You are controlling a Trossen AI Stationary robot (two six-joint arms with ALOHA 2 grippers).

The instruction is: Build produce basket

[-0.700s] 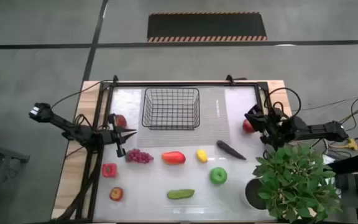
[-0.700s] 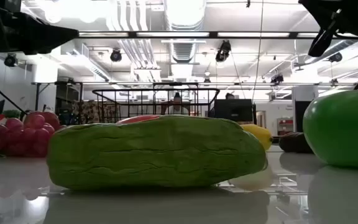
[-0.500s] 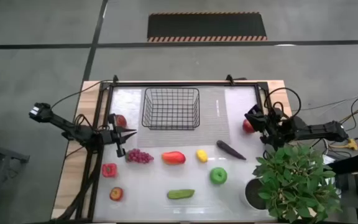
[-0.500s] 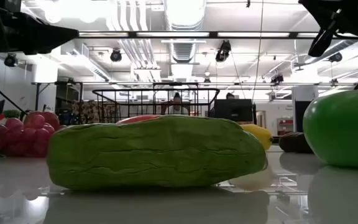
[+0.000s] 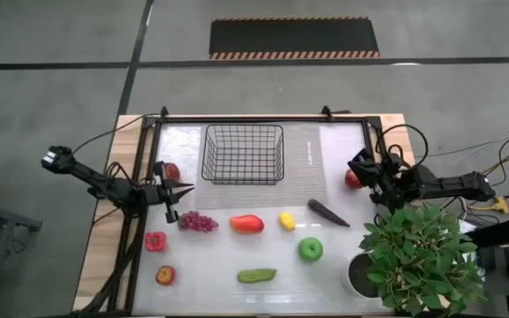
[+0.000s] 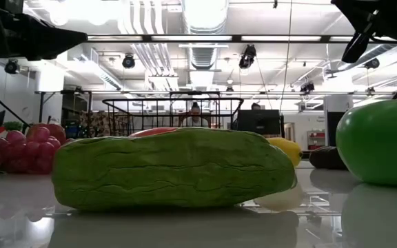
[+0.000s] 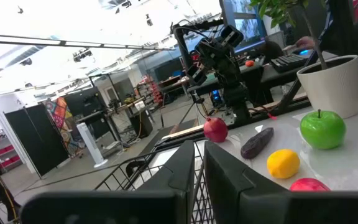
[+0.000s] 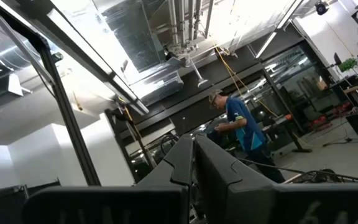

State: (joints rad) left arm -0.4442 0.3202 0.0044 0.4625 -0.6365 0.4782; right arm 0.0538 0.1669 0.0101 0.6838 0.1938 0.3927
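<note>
The black wire basket (image 5: 242,154) stands empty at the far middle of the table. The produce lies loose in front of it: purple grapes (image 5: 198,222), a red-orange pepper (image 5: 246,223), a lemon (image 5: 286,221), a dark eggplant (image 5: 328,212), a green apple (image 5: 310,250) and a cucumber (image 5: 256,276). A red pepper (image 5: 155,241) and a red apple (image 5: 164,276) lie at the near left. My left gripper (image 5: 186,186) is shut, held level beside a red apple (image 5: 171,171). My right gripper (image 5: 353,164) is shut, raised above another red apple (image 5: 353,179).
A leafy potted plant (image 5: 418,256) in a white pot fills the near right corner, close to my right arm. A black frame (image 5: 263,117) runs along the table's far and side edges. In the low view the cucumber (image 6: 174,169) blocks most of the table. A person stands in the room beyond.
</note>
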